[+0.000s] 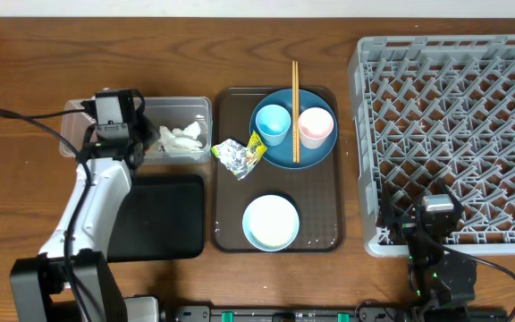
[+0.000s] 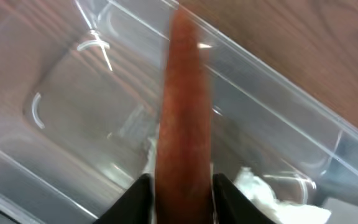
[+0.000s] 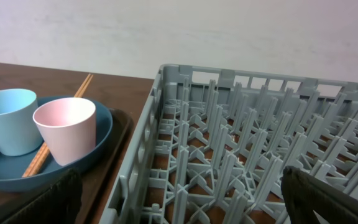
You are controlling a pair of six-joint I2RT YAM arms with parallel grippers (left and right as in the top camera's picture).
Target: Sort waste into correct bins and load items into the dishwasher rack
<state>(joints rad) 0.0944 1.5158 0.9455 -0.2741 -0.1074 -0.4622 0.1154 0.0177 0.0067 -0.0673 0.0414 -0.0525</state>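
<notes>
My left gripper (image 2: 180, 190) is opening to release the orange carrot piece (image 2: 183, 106) over the clear plastic tub (image 1: 199, 112), which holds crumpled white napkins (image 1: 181, 139). The tub's wall also shows in the left wrist view (image 2: 278, 81). The black tray (image 1: 164, 217) lies in front of the tub. The foil wrapper (image 1: 240, 154) lies on the brown tray's left edge. The blue plate (image 1: 325, 148) carries the light blue cup (image 1: 273, 122), pink cup (image 1: 316, 126) and chopsticks (image 1: 295, 103). The white bowl (image 1: 271, 222) sits nearer me. My right gripper (image 3: 179, 205) is open above the grey rack's (image 1: 454, 125) front left corner.
The brown serving tray (image 1: 322, 240) lies between the bins and the rack. In the right wrist view the rack (image 3: 241, 149) fills the right, with the pink cup (image 3: 66, 127) and light blue cup (image 3: 8, 118) on the plate (image 3: 92, 152) at left.
</notes>
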